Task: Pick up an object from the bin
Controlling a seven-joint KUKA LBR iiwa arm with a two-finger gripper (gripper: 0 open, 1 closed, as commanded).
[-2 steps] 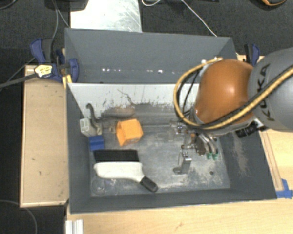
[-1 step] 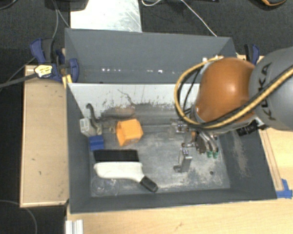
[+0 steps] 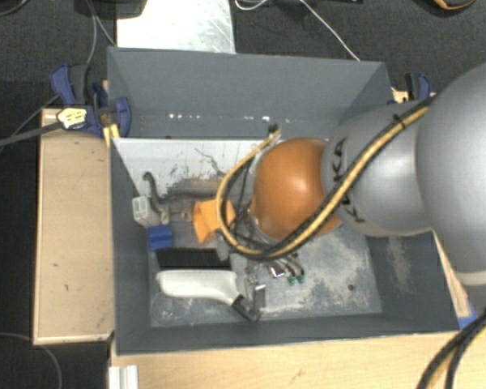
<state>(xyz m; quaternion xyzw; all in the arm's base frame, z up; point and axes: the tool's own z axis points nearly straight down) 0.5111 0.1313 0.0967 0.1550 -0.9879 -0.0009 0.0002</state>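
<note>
My gripper point(image 3: 251, 301) hangs low near the bin's front wall, left of the middle. Its tip is at the right end of a white elongated object point(image 3: 193, 284) that lies flat along the front; whether it touches that object I cannot tell. Just behind the white object lies a black flat bar point(image 3: 190, 258). An orange object point(image 3: 204, 221) sits further back, partly hidden by the arm's cables. A small blue block point(image 3: 159, 237) lies left of it.
A grey metal piece with a dark hook point(image 3: 148, 203) rests at the back left of the bin floor. The arm's orange cover and cables hang over the bin's middle and hide what is below. Bare scuffed floor shows to the gripper's right.
</note>
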